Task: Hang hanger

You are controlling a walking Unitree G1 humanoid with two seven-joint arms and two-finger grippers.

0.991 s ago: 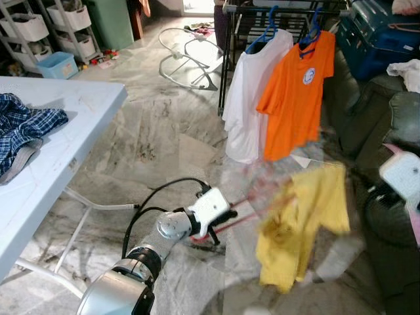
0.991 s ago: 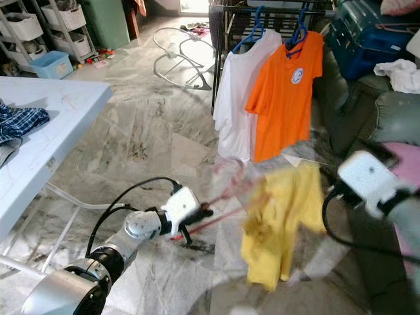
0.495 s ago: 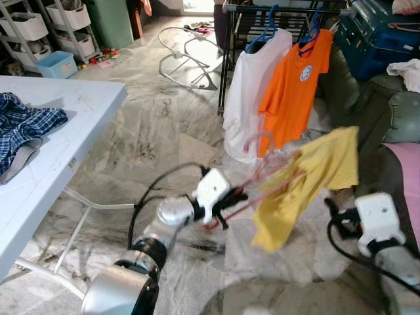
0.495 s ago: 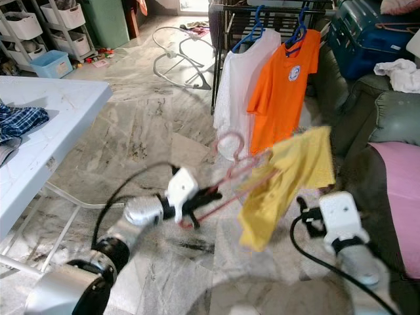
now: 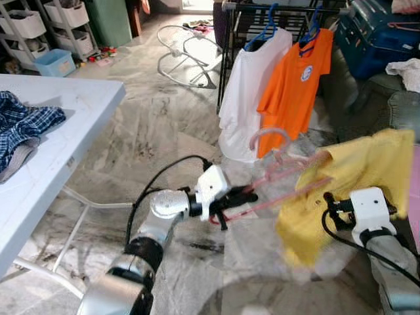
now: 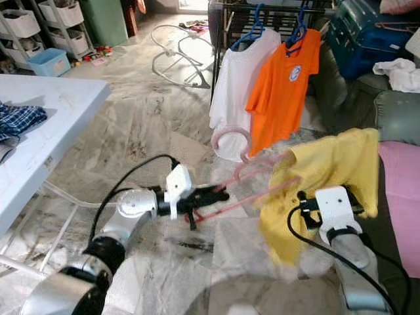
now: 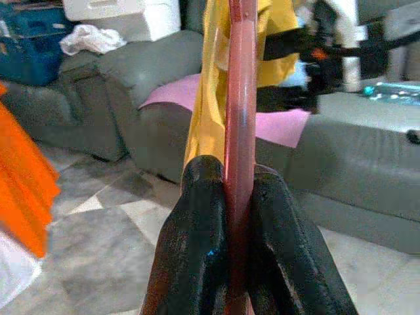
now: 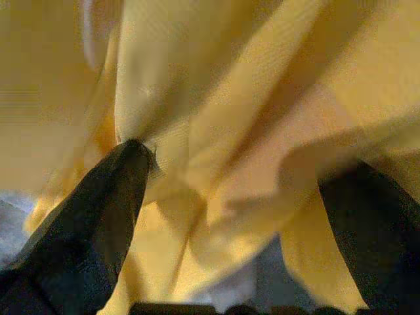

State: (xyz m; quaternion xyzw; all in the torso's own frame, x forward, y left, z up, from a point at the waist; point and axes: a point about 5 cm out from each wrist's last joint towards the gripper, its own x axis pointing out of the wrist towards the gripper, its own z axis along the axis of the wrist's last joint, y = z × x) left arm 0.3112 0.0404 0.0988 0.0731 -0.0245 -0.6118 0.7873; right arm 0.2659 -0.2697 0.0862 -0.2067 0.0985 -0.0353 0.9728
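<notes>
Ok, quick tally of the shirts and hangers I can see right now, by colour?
White shirt on the rack: 1
Orange shirt on the rack: 1
Yellow shirt on the pink hanger: 1
Blue hangers on the rack: 2
Pink hanger in the left gripper: 1
Total: 3 shirts, 3 hangers, 6 items.

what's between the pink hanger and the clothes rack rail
Nothing solid: open air above bare floor separates the pink hanger, clamped in the left pincer, from the rail. The white shirt and orange shirt already occupy part of it.
</notes>
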